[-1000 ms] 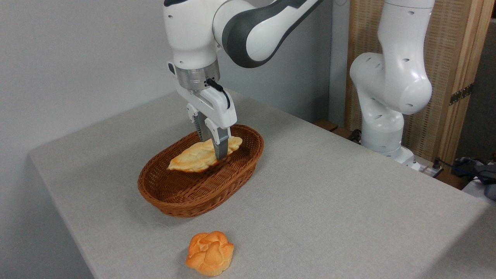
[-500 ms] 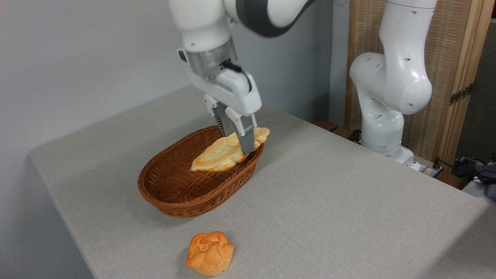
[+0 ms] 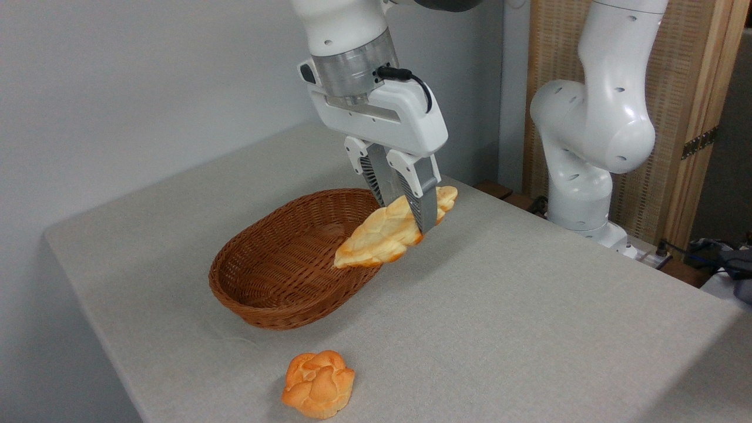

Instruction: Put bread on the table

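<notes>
Between the fingers (image 3: 424, 197) of your gripper (image 3: 411, 220) sits the bread (image 3: 388, 232), pinched near its upper end and held in the air, tilted, low tip down-left of the pads over the basket (image 3: 282, 276) rim. Below the fingers is bare table (image 3: 529, 317); the bun (image 3: 318, 383) lies well down-left, near the front edge.

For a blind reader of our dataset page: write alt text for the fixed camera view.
A white robot arm's gripper holds a braided, leaf-shaped bread in the air, tilted, over the right rim of an empty brown wicker basket. The basket sits on a grey cloth-covered table, with a small orange bun lying in front of it.
</notes>
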{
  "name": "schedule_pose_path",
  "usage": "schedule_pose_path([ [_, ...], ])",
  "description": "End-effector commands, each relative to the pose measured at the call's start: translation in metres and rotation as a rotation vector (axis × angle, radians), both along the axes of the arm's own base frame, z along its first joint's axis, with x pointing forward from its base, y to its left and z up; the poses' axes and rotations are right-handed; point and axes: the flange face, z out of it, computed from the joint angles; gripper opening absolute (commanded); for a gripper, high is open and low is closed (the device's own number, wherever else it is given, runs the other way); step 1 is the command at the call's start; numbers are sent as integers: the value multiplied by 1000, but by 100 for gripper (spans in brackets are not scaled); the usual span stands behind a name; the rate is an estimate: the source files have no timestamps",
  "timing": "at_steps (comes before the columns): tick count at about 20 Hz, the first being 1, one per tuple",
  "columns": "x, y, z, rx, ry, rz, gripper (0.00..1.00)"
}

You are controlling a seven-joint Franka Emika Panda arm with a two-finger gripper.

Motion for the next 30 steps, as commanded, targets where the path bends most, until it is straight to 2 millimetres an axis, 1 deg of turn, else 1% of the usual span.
schedule_pose_path([
  [1, -3, 13, 8, 8, 2, 14, 99],
  [5, -2, 14, 9, 7, -2, 11, 100],
  [6, -1, 16, 15, 6, -13, 12, 100],
  [8, 0, 30, 21, -3, -27, 39, 100],
  [9, 1, 32, 23, -6, -32, 41, 100],
  [15, 2, 33, 27, -7, -44, 41, 100],
  [17, 3, 34, 32, -9, -56, 44, 100],
  [20, 4, 39, 32, -21, -61, 63, 100],
  [21, 7, 36, 34, -19, -65, 63, 100],
  [22, 11, 32, 41, -15, -80, 57, 100],
  [23, 15, 27, 42, -10, -83, 54, 100],
  [25, 22, 25, 50, -8, -99, 57, 100],
  [27, 41, 16, 59, -49, -119, 70, 100],
  [29, 65, 8, 66, -73, -140, 81, 100],
  [30, 74, 5, 65, -87, -142, 87, 100],
])
